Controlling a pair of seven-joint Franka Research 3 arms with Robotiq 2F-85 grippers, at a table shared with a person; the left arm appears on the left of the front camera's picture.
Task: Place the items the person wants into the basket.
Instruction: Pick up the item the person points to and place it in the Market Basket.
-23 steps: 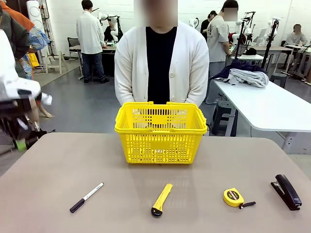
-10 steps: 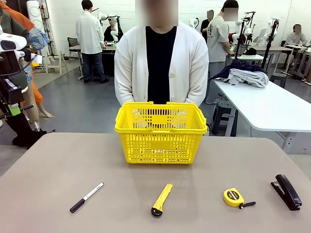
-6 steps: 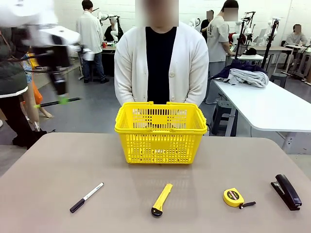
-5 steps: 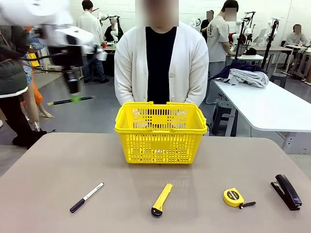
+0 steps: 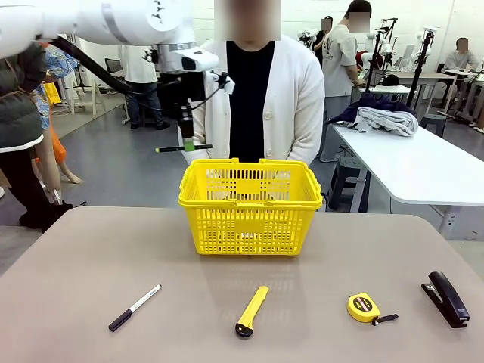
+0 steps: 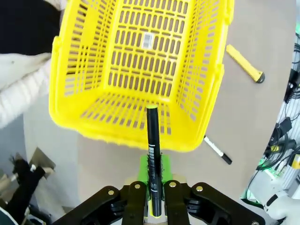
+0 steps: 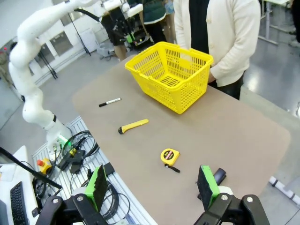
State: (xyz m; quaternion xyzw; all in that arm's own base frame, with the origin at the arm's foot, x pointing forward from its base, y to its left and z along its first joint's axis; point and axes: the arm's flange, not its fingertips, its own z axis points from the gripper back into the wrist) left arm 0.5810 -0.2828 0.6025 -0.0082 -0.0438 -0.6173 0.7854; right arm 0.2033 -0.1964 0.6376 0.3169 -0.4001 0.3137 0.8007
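Front view: left hand (image 5: 187, 144) clamped on pen (image 5: 170, 149) above basket (image 5: 249, 203) left rim, person (image 5: 295, 98) close behind

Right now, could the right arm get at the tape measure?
Probably yes: the tape measure lies in the open on the table, just ahead of the right arm's jaws, which stand open, with nothing between.

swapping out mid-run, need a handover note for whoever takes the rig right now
Left gripper: shut on the thin black pen with yellow-green end, held level in the air above the left rim of the bright yellow slotted plastic basket.
Right gripper: open, holds nothing, high above the table.
Yellow black-tipped utility knife and round yellow tape measure: on the table in front of the basket.
Done: pen picked up. Nothing lies in the basket.
Left: release the pen into the basket, then likely the knife and tape measure.
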